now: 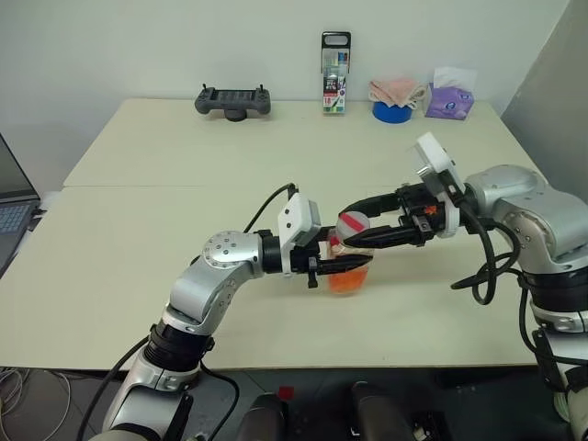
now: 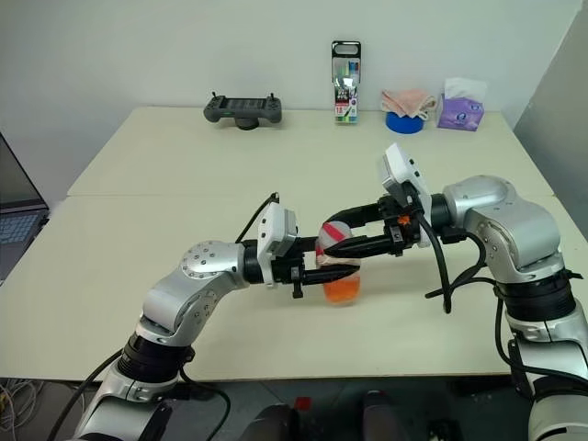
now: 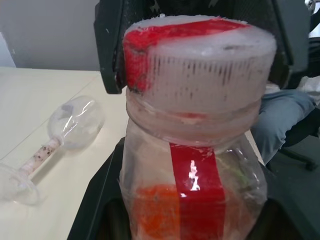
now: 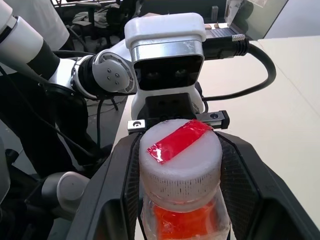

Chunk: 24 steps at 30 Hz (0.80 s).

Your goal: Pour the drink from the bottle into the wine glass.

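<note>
left gripper (image 2: 308,268) clamped part open on the body of the bottle (image 1: 347,266), held upright just above the table (image 1: 138,276), centre of frame, a bit low. right gripper (image 2: 333,243) comes in from the right, its 2 fingers part open and seated either side of the cap (image 4: 180,155); cap still on, so this looks like the unscrew step. the drink (image 2: 342,288) sits in the lower part of the bottle.

wine glass (image 3: 52,142) is lying on its side on the table in the left wrist view, off to the bottle's side. can't place it in the head views.

risks:
- cap slips if the right fingers twist without enough squeeze
- soft plastic body could rotate or buckle in the left grip under torque
- cap pops free and the drink slops out
- glass is down, so nothing to pour into until it's stood up; it could roll if bumped

room: front table edge is near, below the bottle. open tabletop above and left of centre. clutter only along the top edge, well apart.
</note>
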Tool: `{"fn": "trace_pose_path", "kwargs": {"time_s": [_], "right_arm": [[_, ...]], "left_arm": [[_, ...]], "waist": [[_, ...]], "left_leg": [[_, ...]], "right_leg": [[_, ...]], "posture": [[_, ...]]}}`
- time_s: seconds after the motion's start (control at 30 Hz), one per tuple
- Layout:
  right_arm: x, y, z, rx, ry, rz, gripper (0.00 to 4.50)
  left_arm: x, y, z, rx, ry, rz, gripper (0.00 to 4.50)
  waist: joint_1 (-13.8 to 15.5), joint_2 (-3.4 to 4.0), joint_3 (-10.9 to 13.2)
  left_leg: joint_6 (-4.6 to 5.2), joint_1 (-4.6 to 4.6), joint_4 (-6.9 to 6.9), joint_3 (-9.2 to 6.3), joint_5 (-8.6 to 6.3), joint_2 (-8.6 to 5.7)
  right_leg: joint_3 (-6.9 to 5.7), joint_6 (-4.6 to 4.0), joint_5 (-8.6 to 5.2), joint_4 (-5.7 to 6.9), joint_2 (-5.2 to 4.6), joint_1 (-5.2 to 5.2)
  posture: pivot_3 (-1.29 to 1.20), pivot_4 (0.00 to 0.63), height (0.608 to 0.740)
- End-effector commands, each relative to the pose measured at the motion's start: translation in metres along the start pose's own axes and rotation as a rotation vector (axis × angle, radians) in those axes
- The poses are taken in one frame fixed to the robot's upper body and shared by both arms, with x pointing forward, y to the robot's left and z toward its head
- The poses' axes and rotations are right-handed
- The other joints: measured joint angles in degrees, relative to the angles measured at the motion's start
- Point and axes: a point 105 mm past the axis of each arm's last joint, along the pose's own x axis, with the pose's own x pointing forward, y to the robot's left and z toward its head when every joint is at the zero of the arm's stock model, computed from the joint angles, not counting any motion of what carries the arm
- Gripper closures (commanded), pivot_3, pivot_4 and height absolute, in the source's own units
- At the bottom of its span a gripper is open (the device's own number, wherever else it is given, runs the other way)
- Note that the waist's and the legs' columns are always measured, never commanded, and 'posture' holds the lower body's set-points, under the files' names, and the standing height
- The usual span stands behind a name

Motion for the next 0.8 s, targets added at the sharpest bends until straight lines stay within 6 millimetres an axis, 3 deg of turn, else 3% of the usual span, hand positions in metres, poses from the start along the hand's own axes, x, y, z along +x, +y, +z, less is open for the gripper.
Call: {"fn": "trace_pose_path", "kwargs": {"time_s": [0.03,0.07,0.23,0.4,0.53,0.8], "right_arm": [[0.011,0.015,0.009,-0.034,0.0,0.12,2.62],[0.01,0.015,0.009,-0.036,0.0,0.121,1.9],[0.01,0.01,0.01,-0.089,0.009,0.067,0.27],[0.008,0.004,0.013,-0.115,-0.003,0.018,0.23],[0.007,-0.011,0.019,-0.165,-0.038,-0.126,0.23],[0.01,-0.01,0.022,-0.158,-0.091,-0.194,0.23]], "left_arm": [[-0.004,0.017,0.02,0.059,-0.043,0.091,2.7],[-0.003,0.017,0.02,0.06,-0.044,0.092,2.7],[-0.003,0.019,0.019,0.059,-0.044,0.096,2.7],[-0.004,0.016,0.016,0.053,-0.039,0.095,2.7],[-0.004,0.017,0.015,0.056,-0.035,0.101,2.7],[-0.003,0.018,0.015,0.058,-0.035,0.101,2.7]], "waist": [[0.09,0.0,0.0],[0.12,0.0,0.0],[0.12,0.0,0.0],[0.1,0.0,0.0],[0.08,0.0,0.0],[0.13,0.0,0.0]], "left_leg": [[0.0,-0.01,0.0,-0.01,0.0,0.0],[0.0,-0.01,0.0,-0.01,0.0,-0.01],[0.0,-0.04,-0.01,-0.01,0.0,-0.02],[-0.01,-0.03,-0.01,-0.02,0.0,-0.02],[-0.01,-0.02,-0.01,0.0,0.0,-0.01],[-0.02,-0.04,-0.01,0.02,0.0,-0.03]], "right_leg": [[0.0,-0.02,0.01,-0.02,0.0,0.0],[0.0,-0.05,0.03,-0.02,-0.01,0.0],[-0.01,-0.05,0.03,-0.05,-0.03,0.0],[-0.01,-0.06,0.04,-0.03,-0.03,-0.01],[0.01,-0.06,0.04,-0.02,-0.03,-0.02],[0.03,-0.07,0.04,-0.03,-0.06,-0.03]], "posture": [[0.0,0.15,0.74],[0.0,0.15,0.74],[0.0,0.15,0.74],[0.0,0.15,0.74],[0.0,0.15,0.74],[0.0,0.15,0.74]]}}
